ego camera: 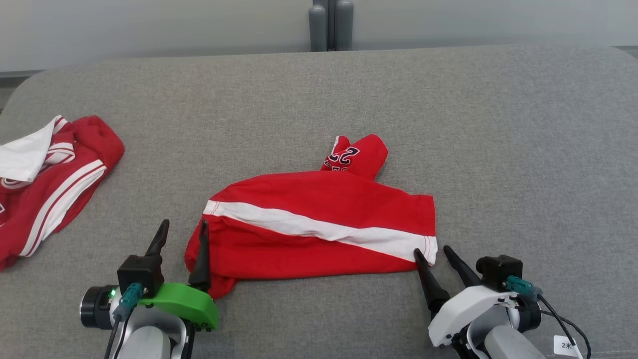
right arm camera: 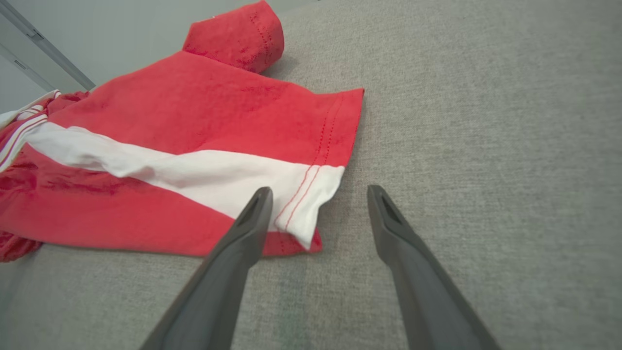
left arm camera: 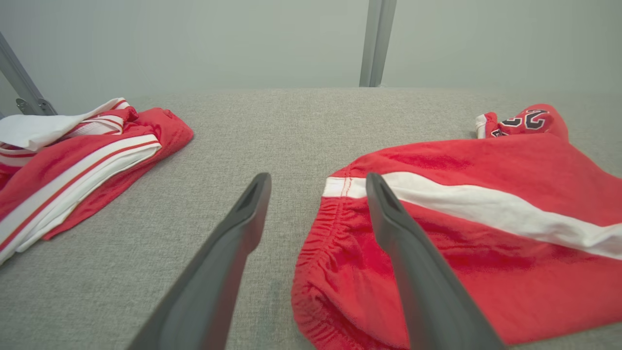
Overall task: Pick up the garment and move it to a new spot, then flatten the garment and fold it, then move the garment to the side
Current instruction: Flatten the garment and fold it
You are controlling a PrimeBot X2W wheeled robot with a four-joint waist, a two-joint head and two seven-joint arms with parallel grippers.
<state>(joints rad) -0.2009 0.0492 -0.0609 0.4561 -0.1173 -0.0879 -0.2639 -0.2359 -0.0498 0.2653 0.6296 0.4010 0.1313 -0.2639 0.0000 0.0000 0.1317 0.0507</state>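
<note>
Matt cloth garment (ego camera: 319,224), woven couch (ego camera: 498,124)

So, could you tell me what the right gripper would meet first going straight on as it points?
Probably the hem corner of the red shorts, just ahead of the right gripper, though its height is unclear.

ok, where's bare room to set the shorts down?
Free: grey fabric surface right of the red white-striped shorts, behind them, and between them and the red-and-white garment pile. Crowded: left edge; near edge by left claw, right claw.
</note>
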